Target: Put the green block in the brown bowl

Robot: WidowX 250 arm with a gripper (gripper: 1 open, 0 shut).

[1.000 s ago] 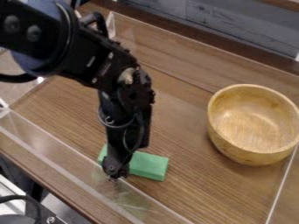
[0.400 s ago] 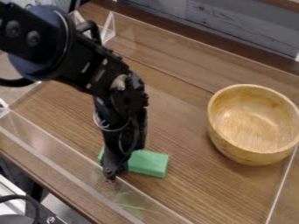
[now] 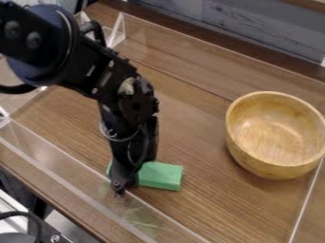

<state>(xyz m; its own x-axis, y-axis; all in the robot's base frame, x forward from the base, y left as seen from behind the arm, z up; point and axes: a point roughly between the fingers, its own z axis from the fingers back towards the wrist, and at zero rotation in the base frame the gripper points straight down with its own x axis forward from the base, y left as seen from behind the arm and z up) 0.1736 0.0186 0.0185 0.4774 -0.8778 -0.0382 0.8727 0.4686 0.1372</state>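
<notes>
The green block [image 3: 162, 176] lies flat on the wooden table near the front edge. My gripper [image 3: 124, 177] points straight down over the block's left end, with its dark fingers on either side of it. A sliver of green shows to the left of the fingers. The jaws are shut on that end, and the block still rests on the table. The brown bowl [image 3: 275, 133] stands empty to the right, well apart from the block and the arm.
A clear plastic wall [image 3: 51, 152] runs along the front-left edge of the table [image 3: 191, 104], right next to the gripper. Another clear panel stands at the back. The black arm [image 3: 76, 62] reaches in from the upper left.
The arm has stayed over the block's left end. The fingers have drawn in against the block, which has barely shifted.
</notes>
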